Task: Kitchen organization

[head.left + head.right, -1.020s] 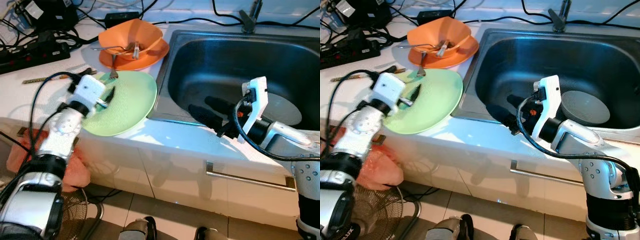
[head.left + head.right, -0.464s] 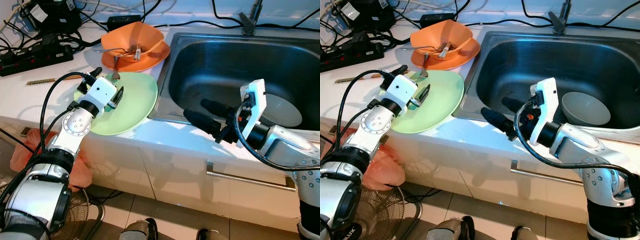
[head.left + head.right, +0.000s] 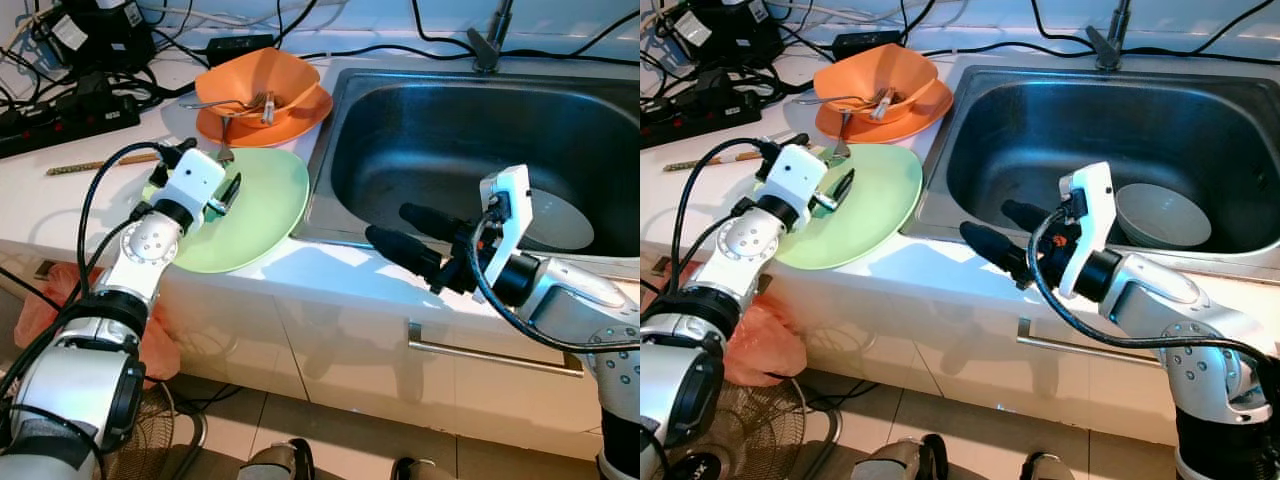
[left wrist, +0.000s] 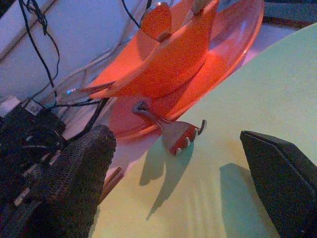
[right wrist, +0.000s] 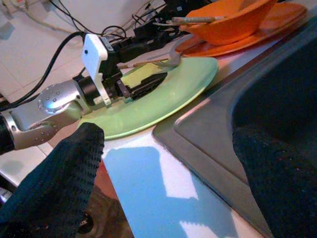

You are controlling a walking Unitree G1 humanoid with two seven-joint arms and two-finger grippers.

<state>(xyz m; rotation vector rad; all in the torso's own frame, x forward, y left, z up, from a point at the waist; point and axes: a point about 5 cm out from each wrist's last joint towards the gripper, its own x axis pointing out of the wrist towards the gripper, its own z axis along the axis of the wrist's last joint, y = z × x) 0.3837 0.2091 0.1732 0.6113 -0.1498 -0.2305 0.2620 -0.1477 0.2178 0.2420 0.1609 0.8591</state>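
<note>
Round pale-green plate [image 3: 262, 205], glossy

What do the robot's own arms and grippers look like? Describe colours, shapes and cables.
Both arms are jointed silver metal tubes with black cables looping alongside. Each wrist carries a white boxy camera housing. The left gripper and right gripper each have two long, textured black fingers.

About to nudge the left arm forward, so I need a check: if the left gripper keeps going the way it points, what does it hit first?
Probably the fork whose tines rest on the green plate just ahead of the open left gripper; behind it are the orange plate and bowl. Depth is uncertain.
</note>
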